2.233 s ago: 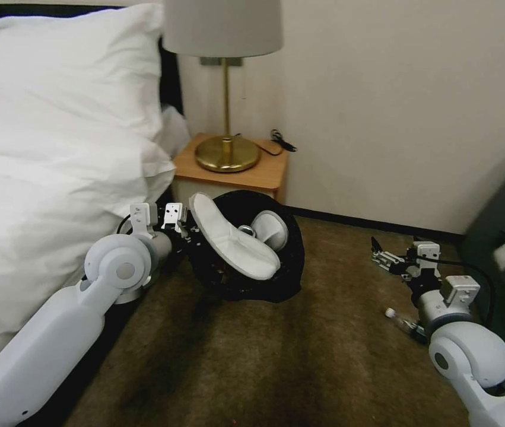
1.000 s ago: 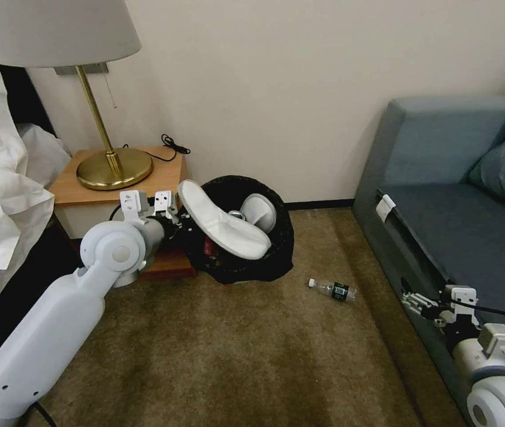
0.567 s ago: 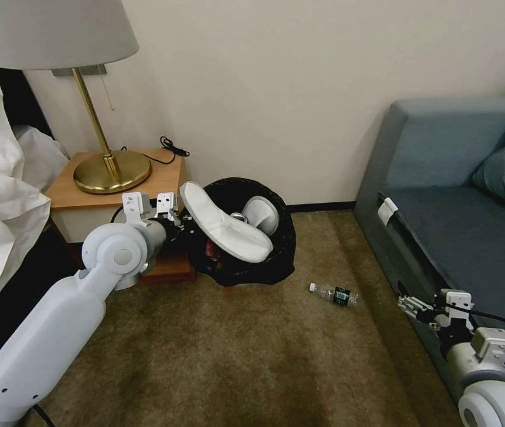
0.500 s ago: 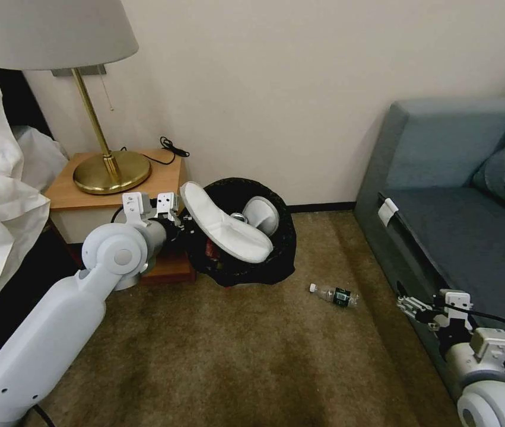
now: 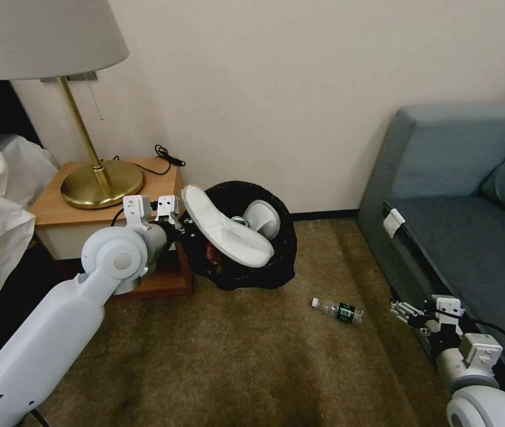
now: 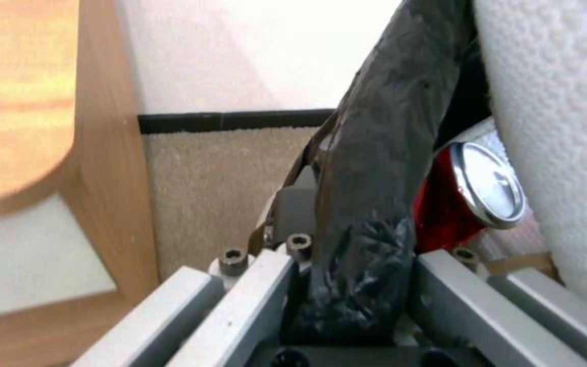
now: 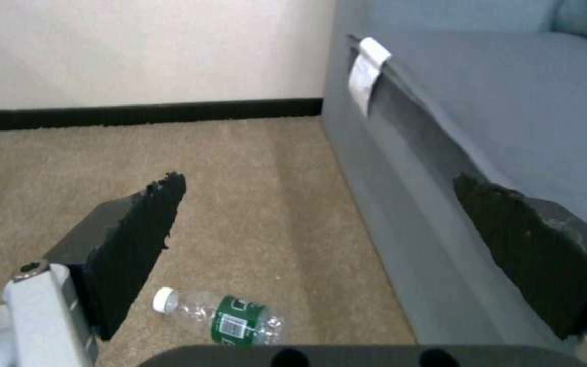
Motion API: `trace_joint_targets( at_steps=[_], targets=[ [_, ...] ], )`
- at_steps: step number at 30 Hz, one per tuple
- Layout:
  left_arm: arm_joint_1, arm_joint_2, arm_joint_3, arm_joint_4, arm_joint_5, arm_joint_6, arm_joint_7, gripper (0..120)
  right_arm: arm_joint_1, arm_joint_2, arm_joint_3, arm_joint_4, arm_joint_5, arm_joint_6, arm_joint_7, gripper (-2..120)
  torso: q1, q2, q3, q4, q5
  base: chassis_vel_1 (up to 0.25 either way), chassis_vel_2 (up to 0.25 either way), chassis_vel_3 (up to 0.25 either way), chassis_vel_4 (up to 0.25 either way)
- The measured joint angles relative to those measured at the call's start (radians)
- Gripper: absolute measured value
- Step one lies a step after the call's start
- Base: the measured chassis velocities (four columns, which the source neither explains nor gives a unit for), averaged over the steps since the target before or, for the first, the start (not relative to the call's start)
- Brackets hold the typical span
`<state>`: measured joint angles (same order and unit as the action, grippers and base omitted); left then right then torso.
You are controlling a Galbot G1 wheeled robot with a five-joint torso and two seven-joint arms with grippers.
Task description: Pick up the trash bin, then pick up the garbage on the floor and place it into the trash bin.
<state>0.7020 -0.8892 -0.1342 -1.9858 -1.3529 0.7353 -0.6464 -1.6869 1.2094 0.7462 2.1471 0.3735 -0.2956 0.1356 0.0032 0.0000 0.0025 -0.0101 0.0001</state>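
View: my camera had swung right and tilted up slightly.
Left gripper (image 6: 348, 285): clamped on trash bin (image 5: 276, 261) rim.
Right gripper (image 7: 348, 244): spread apart right of bottle (image 5: 338, 310), my next pickup.

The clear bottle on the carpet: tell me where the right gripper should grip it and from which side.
Grip the clear bottle across its labelled middle, coming down from above. It lies on its side on open carpet, white cap toward the trash bin, so its round body probably fits between the right gripper's open jaws.
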Motion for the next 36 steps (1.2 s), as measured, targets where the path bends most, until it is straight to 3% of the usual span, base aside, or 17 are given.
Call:
trace_joint_targets(
  at_steps=[5, 10, 20, 22, 28, 32, 36],
  targets=[
    [-0.001, 0.012, -0.004, -0.012, -0.009, 0.000, -0.001, 1, 0.007, -0.047, 0.018, -0.035, 0.010, -0.008, -0.071, 100, 0.000, 0.000, 0.000, 0.0000, 0.0003, -0.069, 0.080, 0.082, -0.089],
    [-0.001, 0.023, -0.008, -0.022, -0.017, 0.000, -0.001, 1, 0.023, -0.212, 0.083, -0.098, 0.087, -0.078, -0.247, 100, 0.000, 0.000, 0.000, 0.0002, -0.0001, 0.000, 0.000, 0.000, 0.000],
    [0.000, 0.025, -0.008, -0.034, -0.024, 0.000, -0.003, 1, 0.151, -0.363, 0.092, -0.269, 0.121, -0.147, -0.536, 100, 0.000, 0.000, 0.000, 0.0001, 0.0002, 0.000, 0.000, 0.000, 0.000],
    [0.000, 0.027, -0.008, -0.037, -0.027, 0.000, -0.004, 1, 0.207, -0.414, 0.048, -0.321, 0.129, -0.150, -0.632, 100, 0.000, 0.000, 0.000, 0.0001, 0.0000, 0.000, 0.000, 0.000, 0.000],
    [-0.001, 0.033, -0.001, -0.039, -0.036, 0.000, -0.014, 1, 0.367, -0.485, -0.111, -0.454, 0.141, -0.150, -0.760, 100, 0.000, 0.000, 0.000, 0.0001, 0.0000, 0.000, 0.000, 0.000, 0.000],
    [-0.007, 0.037, 0.003, -0.038, -0.042, 0.000, -0.017, 1, 0.453, -0.506, -0.195, -0.535, 0.137, -0.146, -0.795, 100, 0.000, 0.000, 0.000, 0.0005, 0.0003, 0.000, 0.000, 0.000, 0.000],
    [-0.030, 0.012, 0.018, -0.012, -0.041, 0.000, -0.003, 1, 0.495, -0.527, -0.243, -0.632, 0.125, -0.140, -0.844, 100, 0.000, 0.000, 0.000, 0.0002, -0.0001, 0.000, 0.000, 0.000, 0.000]
  ],
)
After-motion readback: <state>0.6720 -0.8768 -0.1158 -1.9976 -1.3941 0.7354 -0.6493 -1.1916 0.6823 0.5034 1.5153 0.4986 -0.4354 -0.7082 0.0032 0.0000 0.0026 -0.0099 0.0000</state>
